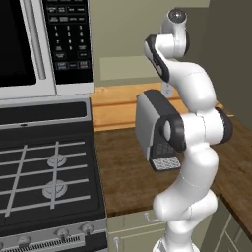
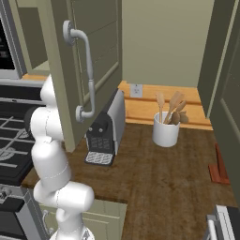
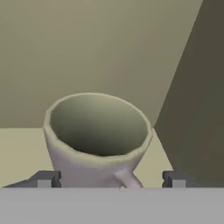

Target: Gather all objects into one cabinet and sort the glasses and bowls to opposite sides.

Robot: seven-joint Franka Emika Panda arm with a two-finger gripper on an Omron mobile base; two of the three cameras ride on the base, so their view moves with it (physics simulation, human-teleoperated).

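Grey mug (image 3: pixel 98 140) btwn gripper (image 3: pixel 111 178) fingertips, olive cabinet wall just right.

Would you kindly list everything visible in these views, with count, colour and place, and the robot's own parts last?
mug: one, grey, on the pale cabinet shelf, handle toward the camera, between the finger tips
cabinet door: one, olive-green, swung open, pale grey bar handle
coffee machine: one, grey and black, on the wooden counter
utensil crock: one, white, holding wooden utensils, right of the coffee machine
microwave: one, silver and black, above the stove
stove: one, black, left of the counter
wall outlet: one, white, on the backsplash
arm: one, white with dark joints
gripper: one, dark finger tips either side of the mug
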